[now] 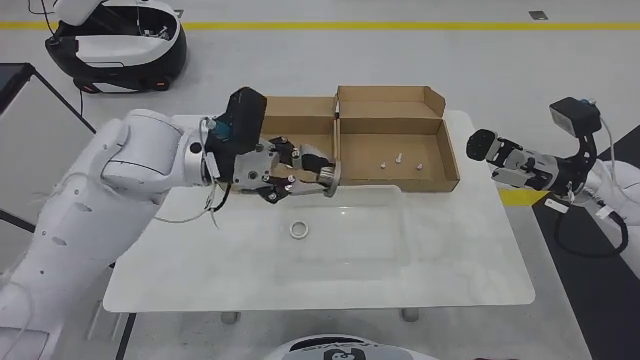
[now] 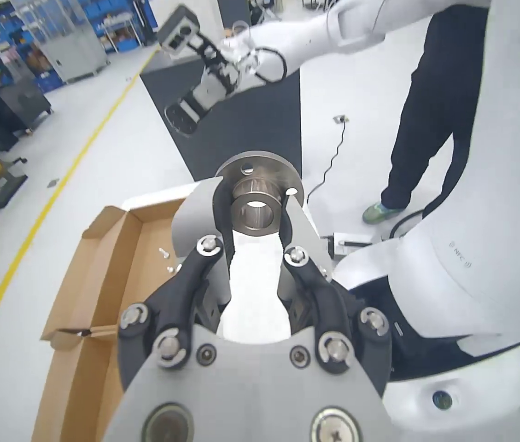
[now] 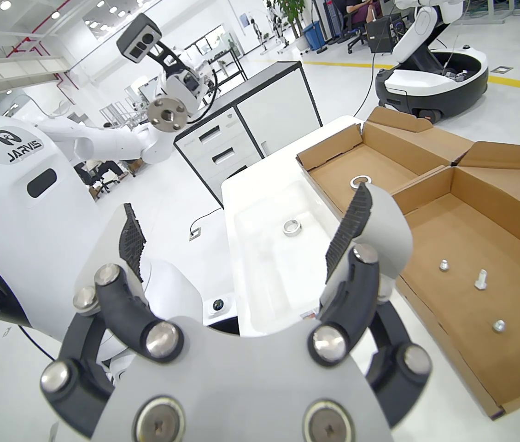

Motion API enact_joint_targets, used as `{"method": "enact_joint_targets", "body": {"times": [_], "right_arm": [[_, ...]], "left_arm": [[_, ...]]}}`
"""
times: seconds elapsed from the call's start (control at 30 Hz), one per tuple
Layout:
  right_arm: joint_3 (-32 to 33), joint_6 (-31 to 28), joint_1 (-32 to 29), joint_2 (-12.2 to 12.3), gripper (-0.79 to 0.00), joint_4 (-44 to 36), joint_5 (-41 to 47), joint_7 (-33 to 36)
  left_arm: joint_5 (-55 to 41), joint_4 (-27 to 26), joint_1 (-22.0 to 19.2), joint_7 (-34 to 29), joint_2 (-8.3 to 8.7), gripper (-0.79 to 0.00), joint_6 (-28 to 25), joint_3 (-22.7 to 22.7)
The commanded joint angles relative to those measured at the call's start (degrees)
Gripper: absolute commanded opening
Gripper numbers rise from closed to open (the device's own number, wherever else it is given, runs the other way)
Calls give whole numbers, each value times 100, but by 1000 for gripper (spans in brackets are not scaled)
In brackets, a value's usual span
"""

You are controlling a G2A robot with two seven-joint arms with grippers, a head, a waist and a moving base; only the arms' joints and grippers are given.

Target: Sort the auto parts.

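Observation:
My left gripper (image 1: 322,174) hovers over the front edge of the left cardboard box (image 1: 298,110), shut on a flanged metal bushing (image 2: 260,186); its jaws clamp the hub. A steel ring (image 3: 361,181) lies inside that box. The right cardboard box (image 1: 392,126) holds three small bolts (image 1: 397,158). Another steel ring (image 1: 298,228) lies in the shallow tray on the white table (image 1: 450,260). Off the table's right edge, my right gripper (image 1: 487,147) is open and holds nothing, its ribbed fingers (image 3: 356,218) spread wide.
A shallow clear tray (image 1: 375,245) sits on the table in front of the boxes. A second robot's base (image 1: 120,45) stands on the floor at the back left, and a cabinet (image 1: 30,130) to the left.

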Motion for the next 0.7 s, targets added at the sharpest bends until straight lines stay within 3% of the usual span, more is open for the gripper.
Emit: {"method": "enact_joint_targets", "body": {"times": [0.0,0.2,0.43,0.67], "right_arm": [[0,0,0,0,0,0,0,0],[0,0,0,0,0,0,0,0],[0,0,0,0,0,0,0,0],[0,0,0,0,0,0,0,0]], "left_arm": [[-31,-134,128,519,6,-785,0,-92],[179,-395,304,1828,5,-785,0,-145],[802,-644,266,3605,12,-785,0,163],[2424,-542,60,5828,140,-785,0,799]]}}
